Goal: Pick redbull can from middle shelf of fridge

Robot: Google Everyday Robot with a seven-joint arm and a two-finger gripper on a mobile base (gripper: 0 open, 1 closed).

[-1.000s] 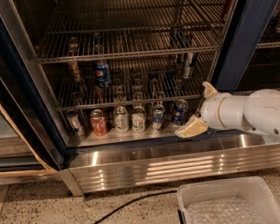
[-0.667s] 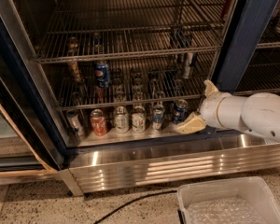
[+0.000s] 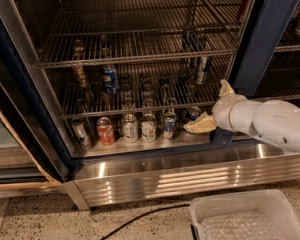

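Observation:
The fridge [image 3: 266, 34] stands open, with wire racks inside. The redbull can [image 3: 203, 69], slim and silver-and-blue, stands upright at the right rear of the middle shelf [image 3: 90, 107]. A stouter blue Pepsi can [image 3: 109, 79] stands on the same shelf to the left. My gripper [image 3: 213, 107] on the white arm is at the lower right of the opening, below and slightly right of the redbull can. Its cream fingers are spread open and empty. One fingertip [image 3: 200, 125] lies by the bottom row of cans, the other [image 3: 225, 88] points up.
On the fridge floor stands a row of cans: a silver one [image 3: 80, 131], a red soda can [image 3: 106, 131], several pale ones [image 3: 148, 128] and a blue one [image 3: 192, 115] beside my lower finger. A white bin [image 3: 250, 219] and a black cable [image 3: 140, 216] lie on the floor in front.
My gripper has moved slightly and stays at the lower right of the opening. The cans have not moved.

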